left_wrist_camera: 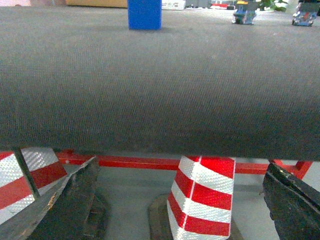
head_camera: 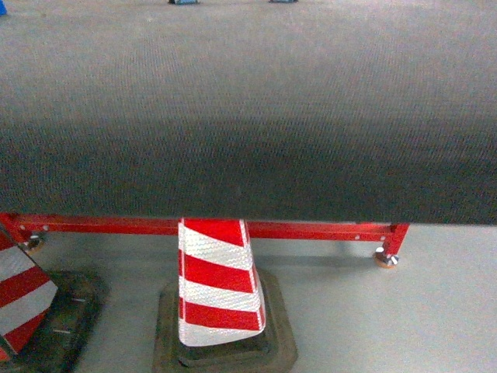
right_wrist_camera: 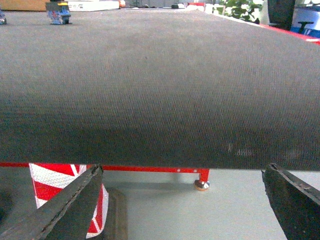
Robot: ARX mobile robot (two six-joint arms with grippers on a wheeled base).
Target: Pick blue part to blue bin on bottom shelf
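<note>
Black fingers of the left gripper (left_wrist_camera: pixel 177 210) and right gripper (right_wrist_camera: pixel 182 207) are seen spread wide, nothing held, low in each wrist view. Beyond, a blue block (left_wrist_camera: pixel 144 14) is seen top centre on the grey belt (left_wrist_camera: pixel 160 80).

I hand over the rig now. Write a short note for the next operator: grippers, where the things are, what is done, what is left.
Left gripper: open, empty, at the near edge of the grey table.
Right gripper: open, empty, at the same edge.
Blue block, possibly the part: upright on the table, untouched.
Bin and bottom shelf: not in view.
Striped cone on the floor ahead.
Done: nothing. Left: pick the part, find the bin, place it.
</note>
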